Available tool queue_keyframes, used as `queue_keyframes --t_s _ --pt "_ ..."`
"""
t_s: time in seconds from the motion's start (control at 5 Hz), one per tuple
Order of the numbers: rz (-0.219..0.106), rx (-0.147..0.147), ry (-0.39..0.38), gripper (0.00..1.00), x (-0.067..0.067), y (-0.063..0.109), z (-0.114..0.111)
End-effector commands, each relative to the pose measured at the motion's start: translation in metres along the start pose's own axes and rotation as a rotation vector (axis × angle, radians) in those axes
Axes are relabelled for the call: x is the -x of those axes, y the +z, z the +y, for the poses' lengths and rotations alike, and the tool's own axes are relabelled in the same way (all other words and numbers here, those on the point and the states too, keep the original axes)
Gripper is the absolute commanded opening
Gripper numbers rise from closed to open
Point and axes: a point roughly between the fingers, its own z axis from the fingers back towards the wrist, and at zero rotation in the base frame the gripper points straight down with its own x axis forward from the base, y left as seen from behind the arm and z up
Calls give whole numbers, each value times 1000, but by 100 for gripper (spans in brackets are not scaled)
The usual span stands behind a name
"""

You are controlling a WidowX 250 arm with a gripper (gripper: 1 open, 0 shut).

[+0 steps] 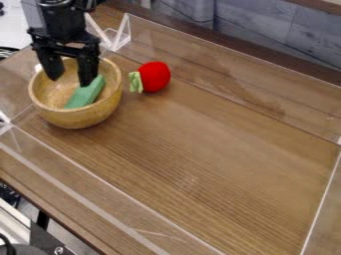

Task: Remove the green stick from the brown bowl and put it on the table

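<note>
The green stick (88, 94) lies slanted inside the brown bowl (78, 113) at the left of the table (200, 139). My gripper (68, 74) points straight down over the bowl's back half. It is open, with both black fingers to the left of the stick's far end. The fingertips dip below the rim and hide part of the stick's upper end. Nothing is held.
A red round toy fruit (155, 76) with a green leaf sits just right of the bowl. Low clear acrylic walls (320, 199) edge the tabletop. Bare wood stretches from the bowl to the right and front.
</note>
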Motion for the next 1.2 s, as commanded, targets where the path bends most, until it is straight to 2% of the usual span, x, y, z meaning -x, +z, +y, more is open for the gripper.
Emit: queue_keyframes --t_s 0.0,0.4,0.8,1.0 --pt "-27 -6 -2 100 -5 1 -7" --pt "-36 -10 16 100 -24 3 -6" --pt "-41 2 33 100 -33 -14 3" --pt "-50 13 -8 0 -35 -16 13"
